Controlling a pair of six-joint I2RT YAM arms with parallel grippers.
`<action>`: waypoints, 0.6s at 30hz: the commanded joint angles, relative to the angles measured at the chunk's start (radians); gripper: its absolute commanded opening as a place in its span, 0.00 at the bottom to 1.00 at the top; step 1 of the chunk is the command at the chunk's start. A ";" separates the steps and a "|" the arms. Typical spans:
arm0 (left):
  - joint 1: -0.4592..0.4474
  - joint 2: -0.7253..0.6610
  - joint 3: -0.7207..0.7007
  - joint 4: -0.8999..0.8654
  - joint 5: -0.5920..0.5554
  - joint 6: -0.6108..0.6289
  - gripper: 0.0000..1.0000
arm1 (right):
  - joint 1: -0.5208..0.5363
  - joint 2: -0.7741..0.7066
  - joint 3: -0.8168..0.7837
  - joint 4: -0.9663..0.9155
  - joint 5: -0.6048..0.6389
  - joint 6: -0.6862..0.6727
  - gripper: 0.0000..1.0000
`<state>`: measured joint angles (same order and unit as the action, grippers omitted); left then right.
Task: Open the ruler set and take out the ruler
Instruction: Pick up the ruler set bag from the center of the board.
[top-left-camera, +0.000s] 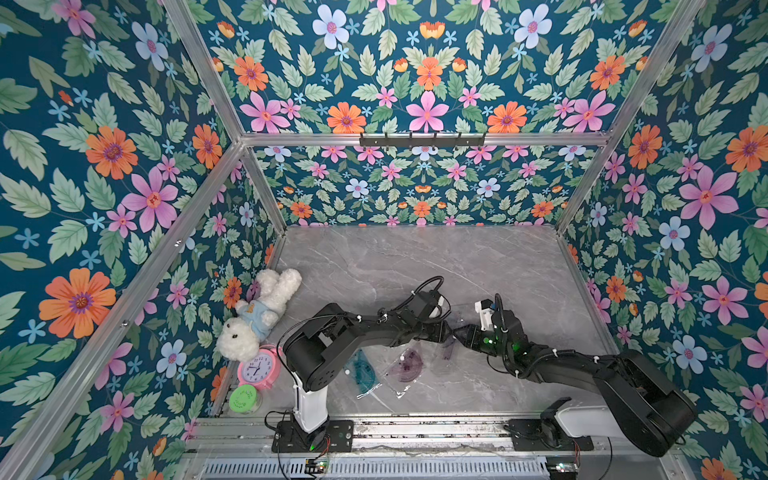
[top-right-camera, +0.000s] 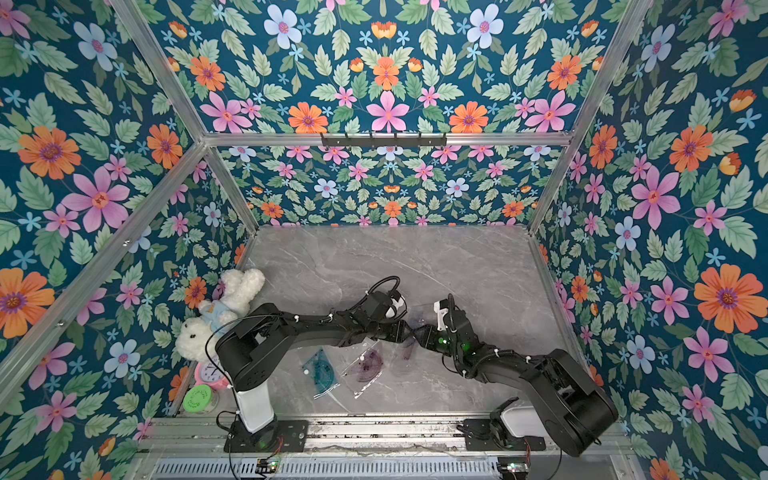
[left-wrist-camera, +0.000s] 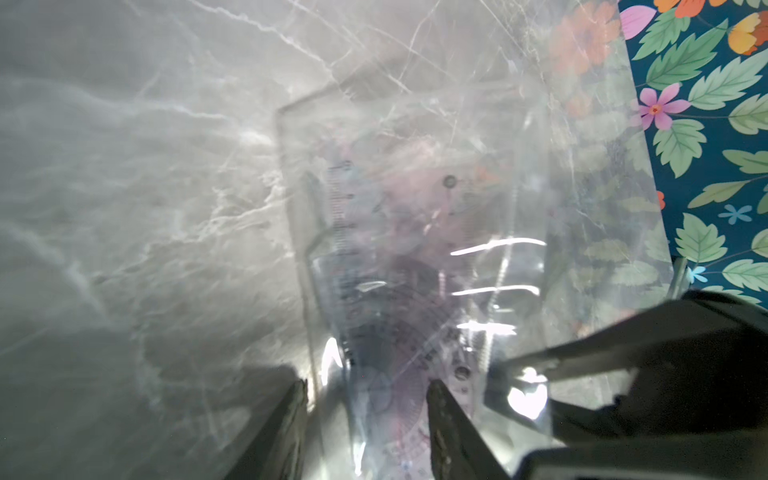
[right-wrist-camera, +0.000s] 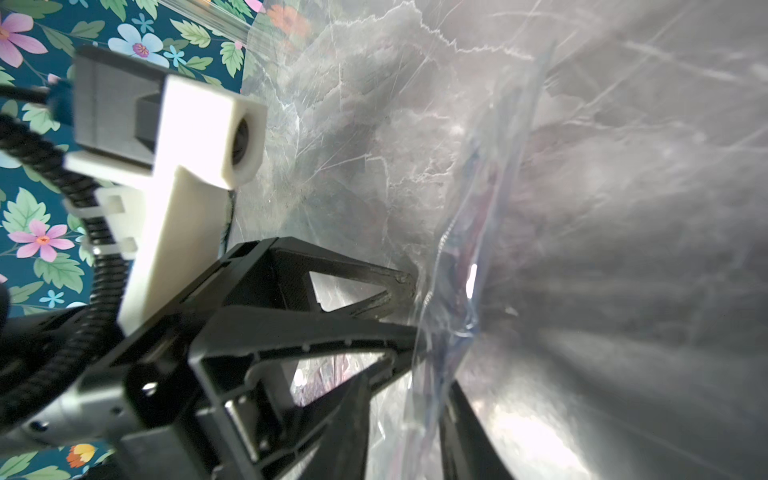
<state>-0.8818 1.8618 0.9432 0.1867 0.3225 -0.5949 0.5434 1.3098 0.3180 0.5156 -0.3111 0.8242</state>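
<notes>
The ruler set pouch (left-wrist-camera: 415, 208), ruler (left-wrist-camera: 340, 208) inside, is just 6 o'clock of the tabletop (top-left-camera: 415, 257) centre. The left gripper (left-wrist-camera: 368, 415) from 9 o'clock and the right gripper (right-wrist-camera: 405, 415) from 3 straddle its film, probably to part it; whether they are pinching firmly, I cannot tell.

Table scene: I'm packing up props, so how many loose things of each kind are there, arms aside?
Plush rabbit: 1
Alarm clock: 1
Green-lidded jar: 1
Teal ruler set: 1
Purple ruler set lying: 1
Raised ruler set: 1
Total: 6
</notes>
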 joint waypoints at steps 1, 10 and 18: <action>-0.003 0.010 0.003 -0.067 0.009 0.001 0.49 | 0.008 -0.038 0.012 0.001 0.021 -0.030 0.26; -0.004 0.008 0.009 -0.066 0.012 -0.002 0.48 | 0.022 0.022 0.024 0.005 0.027 -0.036 0.20; -0.003 -0.002 0.005 -0.068 0.002 0.003 0.48 | 0.049 0.031 0.045 -0.048 0.075 -0.054 0.08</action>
<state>-0.8814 1.8610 0.9520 0.1677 0.3138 -0.5945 0.5850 1.3525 0.3580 0.4973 -0.2142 0.7795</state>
